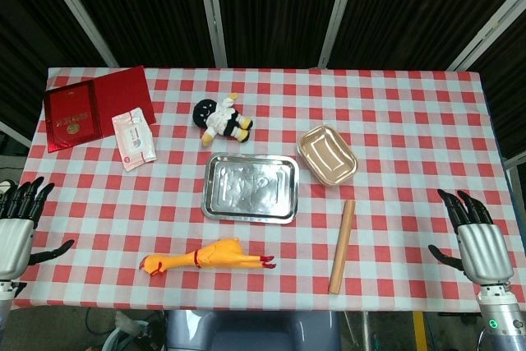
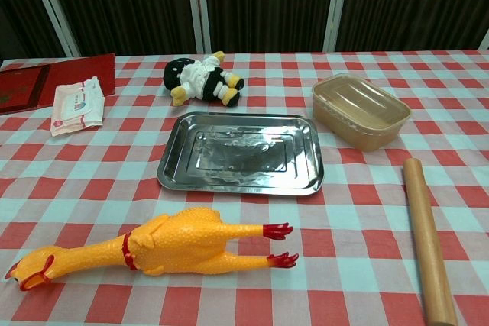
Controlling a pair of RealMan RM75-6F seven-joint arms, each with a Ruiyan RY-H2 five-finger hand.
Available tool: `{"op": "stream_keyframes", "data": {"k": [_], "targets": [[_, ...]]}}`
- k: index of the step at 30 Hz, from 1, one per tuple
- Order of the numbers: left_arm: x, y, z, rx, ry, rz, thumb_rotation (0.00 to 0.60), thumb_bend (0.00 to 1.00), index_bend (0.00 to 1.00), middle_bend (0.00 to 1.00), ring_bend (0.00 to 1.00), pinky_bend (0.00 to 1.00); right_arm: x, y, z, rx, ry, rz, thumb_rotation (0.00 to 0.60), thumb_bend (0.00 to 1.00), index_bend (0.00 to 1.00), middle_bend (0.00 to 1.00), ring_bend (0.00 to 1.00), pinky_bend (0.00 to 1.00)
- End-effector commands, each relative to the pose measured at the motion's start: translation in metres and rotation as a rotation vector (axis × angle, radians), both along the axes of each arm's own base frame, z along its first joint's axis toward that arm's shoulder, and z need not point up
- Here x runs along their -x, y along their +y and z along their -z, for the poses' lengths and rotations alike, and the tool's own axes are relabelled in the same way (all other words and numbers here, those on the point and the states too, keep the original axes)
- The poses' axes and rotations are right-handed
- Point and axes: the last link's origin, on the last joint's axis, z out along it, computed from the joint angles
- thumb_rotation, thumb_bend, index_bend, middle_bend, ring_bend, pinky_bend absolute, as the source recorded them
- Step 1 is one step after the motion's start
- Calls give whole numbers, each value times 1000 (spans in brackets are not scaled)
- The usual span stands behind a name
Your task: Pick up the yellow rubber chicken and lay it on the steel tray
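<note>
The yellow rubber chicken lies on its side near the table's front edge, head to the left and red feet to the right. Just behind it sits the steel tray, with nothing in it. My left hand hovers off the table's left edge, fingers spread, holding nothing. My right hand is at the table's right edge, fingers apart and holding nothing too. Both hands are far from the chicken. The chest view shows neither hand.
A wooden rolling pin lies right of the chicken. A tan lidded container stands right of the tray. Behind the tray lies a plush toy. A wipes pack and a red booklet are at back left.
</note>
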Motion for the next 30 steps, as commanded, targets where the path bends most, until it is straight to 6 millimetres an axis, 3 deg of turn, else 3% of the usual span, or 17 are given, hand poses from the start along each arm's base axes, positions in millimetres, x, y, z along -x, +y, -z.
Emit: {"op": "stream_keyframes", "data": {"k": [1, 10, 17, 20, 24, 30], "targets": [[0, -1, 1, 5, 0, -4, 600, 0, 63, 0, 0, 0, -1, -1, 0, 0, 0, -4, 600, 185, 61, 175, 97, 161], [-3, -3, 1, 17, -10, -6, 600, 0, 93, 16, 0, 0, 1, 0, -1, -3, -4, -7, 600, 185, 61, 175, 97, 177], [-7, 1, 6, 27, -6, 13, 600, 0, 163, 91, 4, 0, 2, 3, 2, -10, -14, -6, 600, 186, 61, 175, 97, 192], [-11, 3, 13, 58, -8, 29, 600, 0, 188, 159, 72, 3, 2, 4, 3, -10, -18, -10, 600, 185, 61, 175, 97, 192], [-16, 6, 27, 117, 6, 54, 600, 0, 271, 263, 186, 158, 2, 4, 4, -21, -13, -15, 600, 186, 61, 175, 97, 192], [-23, 6, 63, 264, -1, 85, 600, 0, 314, 328, 258, 340, -1, 5, 10, -47, -11, -29, 600, 186, 61, 175, 97, 192]]}}
